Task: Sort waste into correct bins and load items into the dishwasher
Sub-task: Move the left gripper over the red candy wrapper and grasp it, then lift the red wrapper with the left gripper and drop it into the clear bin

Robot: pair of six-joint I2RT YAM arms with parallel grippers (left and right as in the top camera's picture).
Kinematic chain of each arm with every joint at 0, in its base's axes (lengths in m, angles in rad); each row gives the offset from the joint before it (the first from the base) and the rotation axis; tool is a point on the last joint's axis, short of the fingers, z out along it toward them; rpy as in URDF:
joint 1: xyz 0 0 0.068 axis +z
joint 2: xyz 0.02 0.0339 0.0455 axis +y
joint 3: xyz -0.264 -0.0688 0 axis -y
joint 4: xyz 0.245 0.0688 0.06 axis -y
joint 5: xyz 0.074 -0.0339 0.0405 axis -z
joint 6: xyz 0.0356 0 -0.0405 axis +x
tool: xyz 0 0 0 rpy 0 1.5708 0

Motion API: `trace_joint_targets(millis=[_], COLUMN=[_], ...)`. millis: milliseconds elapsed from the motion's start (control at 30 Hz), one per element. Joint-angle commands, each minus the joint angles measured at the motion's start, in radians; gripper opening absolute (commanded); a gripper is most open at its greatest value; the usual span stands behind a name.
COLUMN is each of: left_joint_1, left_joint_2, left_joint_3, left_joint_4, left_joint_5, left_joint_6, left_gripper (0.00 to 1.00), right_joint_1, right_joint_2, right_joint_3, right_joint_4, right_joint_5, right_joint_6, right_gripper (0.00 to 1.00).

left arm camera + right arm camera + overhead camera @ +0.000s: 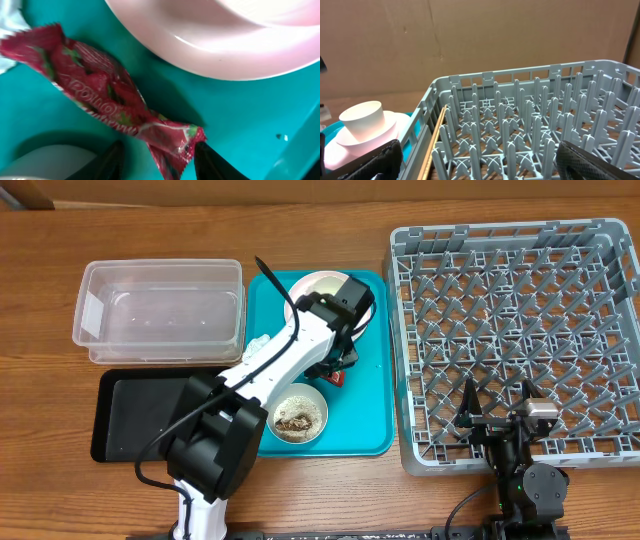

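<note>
Fingertips of the left gripper stand apart, and the lower twisted end of the red snack wrapper lies in the gap between them; whether either finger touches it cannot be told. The wrapper lies flat and slantwise on the teal tray, just beside the rim of the pale pink plate. A corner of the white napkin shows at the wrapper's far end.

From overhead, the left arm reaches across the teal tray, hiding much of the plate. A whitish bowl holding rice and brown scraps sits on the tray near the wrapper. Left of the tray are the clear tub and, nearer the robot, the black tray, both on the wooden worktop.

The right gripper hangs with its jaws wide apart over the near edge of the grey dish rack, holding nothing. Its wrist camera looks across the rack's pegs, and past the rack wall it shows the cream cup standing upside down on the pink plate.
</note>
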Motion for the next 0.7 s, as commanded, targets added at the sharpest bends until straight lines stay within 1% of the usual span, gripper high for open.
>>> trace_joint_targets(millis=[0,167,233,300,667], left_joint_1=[-0.006,-0.007,-0.007,-0.007,-0.007], left_joint_2=[0.016,0.016,0.016,0.016,0.016], left_joint_3=[-0.034,-0.037,-0.037,-0.037,-0.043], left_joint_4=[0.022,0.025,0.027,0.032,0.035], left_joint_5=[-0.026,-0.058,-0.057,-0.057,-0.061], left_joint_6=[-0.022,-0.021,-0.022,-0.022,-0.014], left_gripper=[0.47,0.46,0.41,0.39,0.41], right_joint_1=[-0.003,-0.003,-0.003,-0.003,-0.003], right_joint_2=[-0.011,-0.011,-0.012,-0.012,-0.011], right_joint_3=[-0.01,-0.01,-0.01,-0.01,-0.01], right_joint_4=[0.005,0.005,0.005,0.005,0.005], right_joint_5=[0.006,0.006,0.006,0.006,0.006], right_joint_6=[0.005,0.005,0.005,0.005,0.005], right_gripper=[1.0,1.0,1.0,1.0,1.0])
